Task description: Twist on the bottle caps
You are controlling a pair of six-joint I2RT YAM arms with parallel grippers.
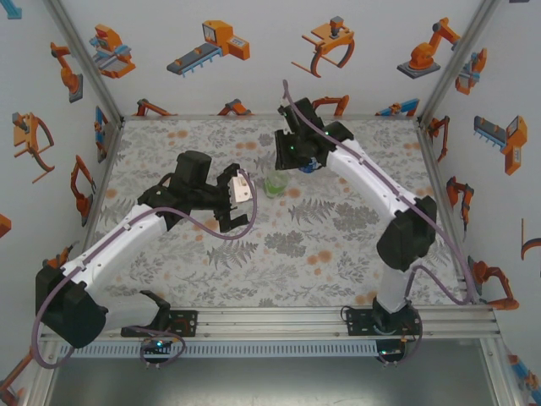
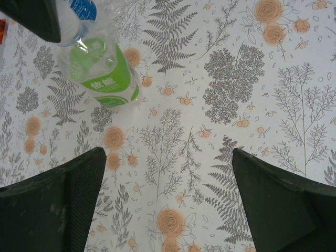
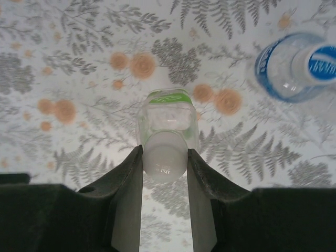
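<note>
Within the right gripper [image 3: 164,152] we clench the cap [image 3: 165,160] atop the green-label bottle [image 3: 168,118]; our left gripper [image 2: 168,152] stands released, that bottle ahead to its left.

A tablecloth [image 1: 321,245] printed with grey ferns and orange flowers was spread across the frame's middle; walls [image 1: 254,76] patterned with orange robot drawings were seen above, an aluminium rail [image 1: 279,320] below.
</note>
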